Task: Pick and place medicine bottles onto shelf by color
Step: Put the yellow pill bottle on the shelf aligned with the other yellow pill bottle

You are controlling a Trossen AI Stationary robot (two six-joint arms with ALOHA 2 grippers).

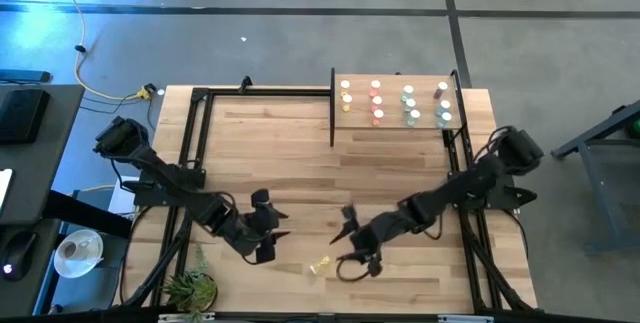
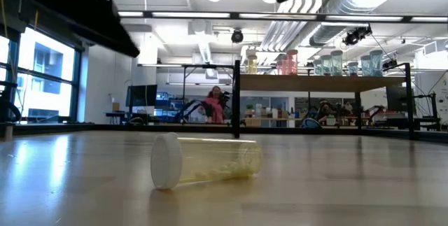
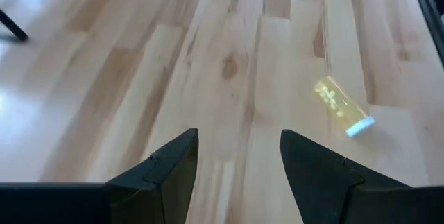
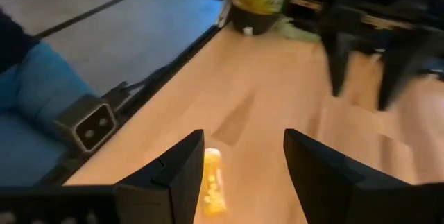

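1. Right gripper (image 1: 350, 246) is hovering over the near part of the table with its fingers (image 4: 177, 175) standing apart and holding nothing.
2. Just beside it, a yellow bottle (image 1: 320, 265) is lying on its side on the tabletop (image 1: 290, 153), white cap pointing toward the near edge; in the right wrist view it is showing between that arm's fingers but not touching them.
3. Left gripper (image 1: 270, 231) is hanging near the bottle's other side, its fingers (image 3: 173, 172) also spread and empty, with the bottle off to one side of them.
4. A small potted plant (image 1: 190, 288) is sitting at the near left corner.
5. Farther back, the shelf (image 1: 395, 123) is standing at the far right, carrying upright bottles (image 1: 410, 103) in rows: yellow, pink-red, teal, and one purplish.
6. Beyond the table, in the low view, a person (image 2: 215, 105) is sitting in the room.
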